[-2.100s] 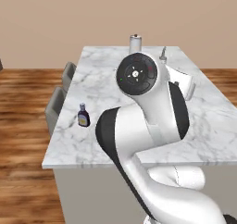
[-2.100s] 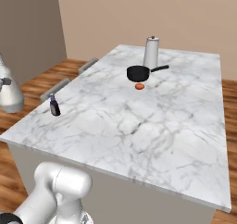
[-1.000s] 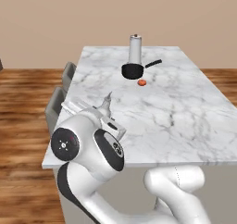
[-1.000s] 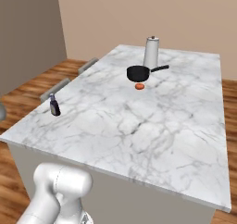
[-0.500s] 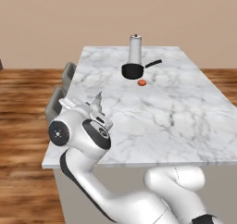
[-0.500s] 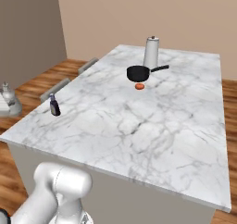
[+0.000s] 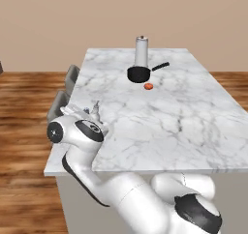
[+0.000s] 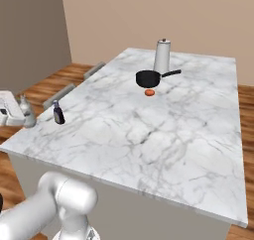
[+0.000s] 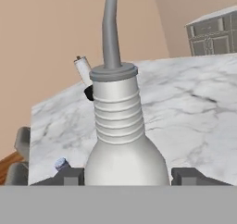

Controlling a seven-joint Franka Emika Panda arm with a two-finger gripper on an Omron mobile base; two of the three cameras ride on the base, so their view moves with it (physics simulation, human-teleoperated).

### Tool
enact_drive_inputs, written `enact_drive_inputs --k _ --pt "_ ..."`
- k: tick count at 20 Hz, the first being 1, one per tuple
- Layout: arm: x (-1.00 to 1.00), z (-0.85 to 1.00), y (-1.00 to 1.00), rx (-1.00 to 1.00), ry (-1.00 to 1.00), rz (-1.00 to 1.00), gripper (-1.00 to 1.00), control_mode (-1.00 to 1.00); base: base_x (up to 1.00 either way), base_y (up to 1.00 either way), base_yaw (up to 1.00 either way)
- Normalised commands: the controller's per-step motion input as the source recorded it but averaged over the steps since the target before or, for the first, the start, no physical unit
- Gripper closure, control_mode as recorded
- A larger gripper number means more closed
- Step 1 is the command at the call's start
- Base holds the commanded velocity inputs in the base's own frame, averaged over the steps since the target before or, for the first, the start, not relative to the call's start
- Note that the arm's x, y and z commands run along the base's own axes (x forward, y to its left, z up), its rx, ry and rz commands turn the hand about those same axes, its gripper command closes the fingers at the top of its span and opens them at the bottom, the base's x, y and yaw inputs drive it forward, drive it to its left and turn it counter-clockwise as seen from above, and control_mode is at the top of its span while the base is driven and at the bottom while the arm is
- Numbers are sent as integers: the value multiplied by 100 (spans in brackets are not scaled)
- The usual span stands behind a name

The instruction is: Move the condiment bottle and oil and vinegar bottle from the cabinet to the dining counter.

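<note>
My gripper (image 9: 129, 177) is shut on the oil and vinegar bottle (image 9: 121, 126), a pale ribbed bottle with a slim grey spout. The hand (image 8: 12, 110) holds this bottle (image 8: 26, 114) upright at the near left edge of the dining counter (image 8: 163, 135); whether it touches the marble I cannot tell. Its spout (image 7: 96, 109) pokes up beside the arm's wrist (image 7: 77, 131). The condiment bottle (image 8: 58, 113), dark with a blue cap (image 9: 61, 163), stands on the marble just right of the held one. The cabinet is in view far off.
A tall steel cylinder (image 8: 162, 55), a black pan (image 8: 149, 78) and a small red-orange thing (image 8: 149, 92) sit at the counter's far end. Grey stools (image 7: 72, 76) (image 7: 58, 105) line its left side. Wooden floor lies beyond. A panelled grey unit (image 9: 213, 31) stands far off.
The arm has swung down from over the counter to its left edge, carrying the pale bottle. The hand has come into the right base view beside the dark bottle.
</note>
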Motion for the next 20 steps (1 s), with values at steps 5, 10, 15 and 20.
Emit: enact_drive_inputs --k 5,10,15,20 --pt "60 -71 27 -1 13 -5 100 -100 0 0 0" --pt "54 -61 30 -3 8 -4 100 -100 0 0 0" --pt "32 -43 26 -5 0 -3 100 -100 0 0 0" --pt "13 -39 12 -6 -1 -2 100 -100 0 0 0"
